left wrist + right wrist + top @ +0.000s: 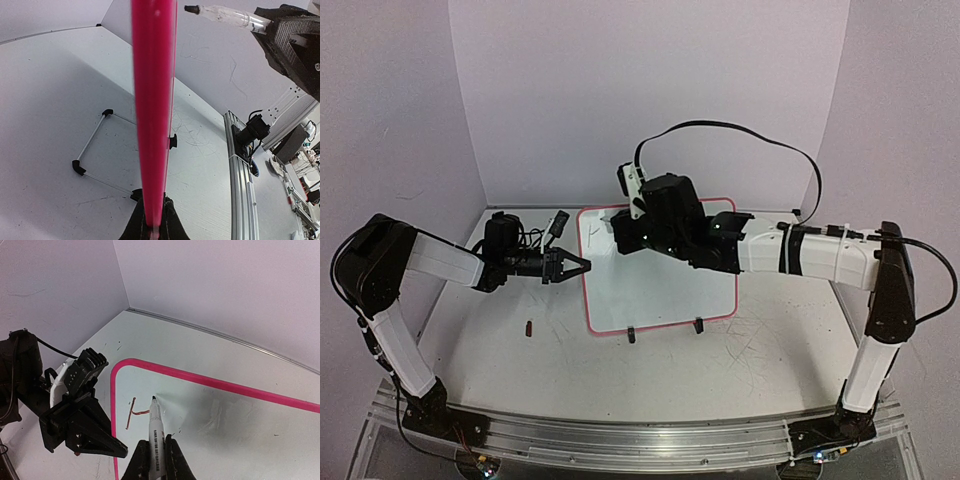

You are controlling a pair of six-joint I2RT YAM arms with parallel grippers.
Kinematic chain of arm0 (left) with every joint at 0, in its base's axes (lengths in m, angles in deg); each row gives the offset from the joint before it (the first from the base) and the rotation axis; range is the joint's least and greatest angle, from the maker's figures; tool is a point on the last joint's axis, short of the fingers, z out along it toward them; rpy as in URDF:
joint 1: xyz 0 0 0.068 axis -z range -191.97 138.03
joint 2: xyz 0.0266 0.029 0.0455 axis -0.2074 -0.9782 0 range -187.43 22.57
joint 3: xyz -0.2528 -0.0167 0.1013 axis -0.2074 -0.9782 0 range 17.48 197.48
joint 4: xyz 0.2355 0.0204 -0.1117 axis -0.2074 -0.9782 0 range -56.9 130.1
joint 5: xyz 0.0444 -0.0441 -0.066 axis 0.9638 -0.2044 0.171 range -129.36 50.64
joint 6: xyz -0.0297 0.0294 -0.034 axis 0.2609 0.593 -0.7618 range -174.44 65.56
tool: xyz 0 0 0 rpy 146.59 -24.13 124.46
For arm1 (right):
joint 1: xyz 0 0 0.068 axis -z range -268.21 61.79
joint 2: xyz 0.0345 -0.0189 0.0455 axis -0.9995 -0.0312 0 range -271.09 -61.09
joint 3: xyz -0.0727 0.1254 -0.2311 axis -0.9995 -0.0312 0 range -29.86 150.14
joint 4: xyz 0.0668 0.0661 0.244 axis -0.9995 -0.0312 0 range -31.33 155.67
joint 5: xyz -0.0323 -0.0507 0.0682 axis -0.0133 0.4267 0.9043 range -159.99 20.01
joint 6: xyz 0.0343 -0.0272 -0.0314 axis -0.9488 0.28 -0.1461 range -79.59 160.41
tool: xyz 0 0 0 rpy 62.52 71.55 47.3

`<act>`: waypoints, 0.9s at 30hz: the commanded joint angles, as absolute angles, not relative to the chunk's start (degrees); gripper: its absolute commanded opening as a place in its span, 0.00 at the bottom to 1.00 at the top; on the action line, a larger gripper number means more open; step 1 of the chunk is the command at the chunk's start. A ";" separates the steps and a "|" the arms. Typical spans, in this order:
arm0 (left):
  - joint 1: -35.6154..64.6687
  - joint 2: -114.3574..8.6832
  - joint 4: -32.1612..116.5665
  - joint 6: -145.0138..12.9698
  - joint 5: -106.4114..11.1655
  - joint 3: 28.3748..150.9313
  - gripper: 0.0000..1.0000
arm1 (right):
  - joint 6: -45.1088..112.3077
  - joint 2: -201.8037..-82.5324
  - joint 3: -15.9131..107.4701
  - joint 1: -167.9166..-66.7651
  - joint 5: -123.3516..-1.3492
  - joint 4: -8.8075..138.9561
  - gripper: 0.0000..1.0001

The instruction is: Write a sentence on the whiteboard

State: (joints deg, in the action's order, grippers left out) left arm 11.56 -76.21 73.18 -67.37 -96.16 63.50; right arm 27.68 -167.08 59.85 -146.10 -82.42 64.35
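The whiteboard (660, 290), at the middle of the table (770, 350), bears only the first strokes of the sentence (134, 413) near its top-left corner, so the H's second upright is best drawn with light, even pressure from the marker (156, 435) clamped in the right gripper (154, 454), the board's left edge being pinched by the closed left gripper (154, 212).
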 commanded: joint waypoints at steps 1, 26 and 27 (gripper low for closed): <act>12.47 -75.90 72.83 -65.78 -94.99 63.89 0.00 | 28.08 -168.24 63.02 -146.15 -82.24 65.67 0.00; 12.47 -75.69 72.88 -65.78 -95.00 63.80 0.00 | 26.79 -169.23 63.03 -146.19 -82.92 62.04 0.00; 12.47 -75.68 72.88 -65.78 -95.00 63.80 0.00 | 26.73 -169.29 63.00 -146.15 -82.87 61.98 0.00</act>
State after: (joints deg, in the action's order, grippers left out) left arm 11.56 -76.21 73.18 -67.37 -96.16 63.50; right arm 27.28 -168.02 60.91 -146.10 -82.35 61.96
